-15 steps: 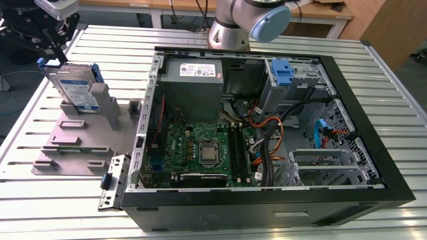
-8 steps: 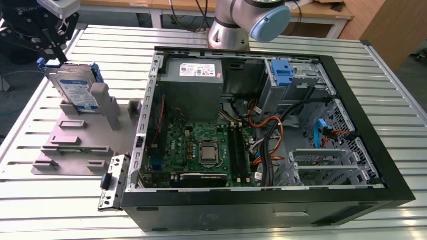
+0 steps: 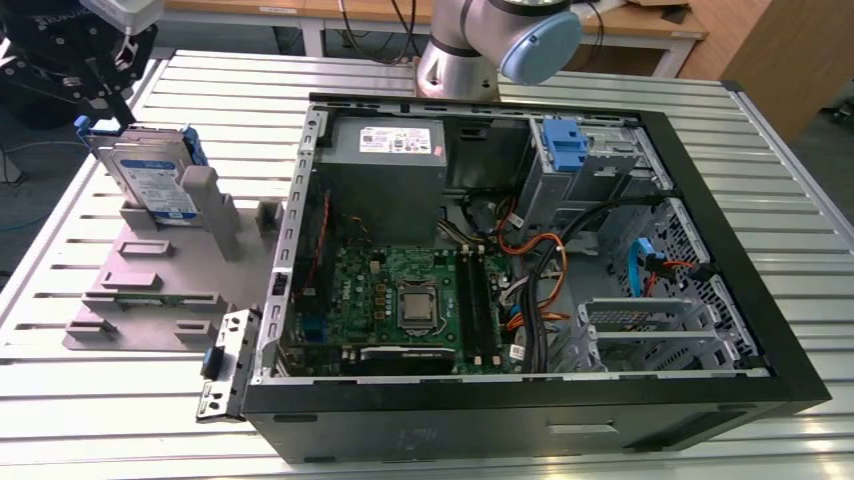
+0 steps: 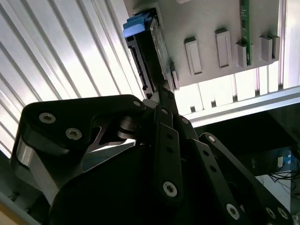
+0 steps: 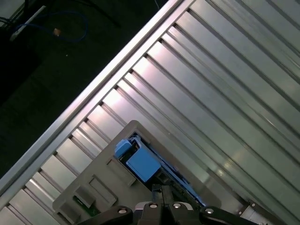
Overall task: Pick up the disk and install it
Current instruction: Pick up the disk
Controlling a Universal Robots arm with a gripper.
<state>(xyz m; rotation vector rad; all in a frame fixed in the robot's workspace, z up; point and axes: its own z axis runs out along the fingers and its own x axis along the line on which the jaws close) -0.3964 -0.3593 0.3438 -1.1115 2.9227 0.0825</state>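
Silver-grey arm (image 3: 461,40), blue joint cap (image 3: 541,45) — black, screw-studded hand (image 4: 162,93).

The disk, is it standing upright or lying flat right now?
Upright: the disk stands on edge in the grey stand, outside the computer case, with the claw at its top.

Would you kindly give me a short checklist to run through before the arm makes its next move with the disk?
1. The disk stands upright in the grey holder: ok.
2. The hand is at the disk's upper end: ok.
3. Firm hold on the disk: cannot tell.
4. The computer case lies open: ok.
5. The drive cage has a free slot: cannot tell.
6. The cables keep off the drive cage: cannot tell, they run close by.
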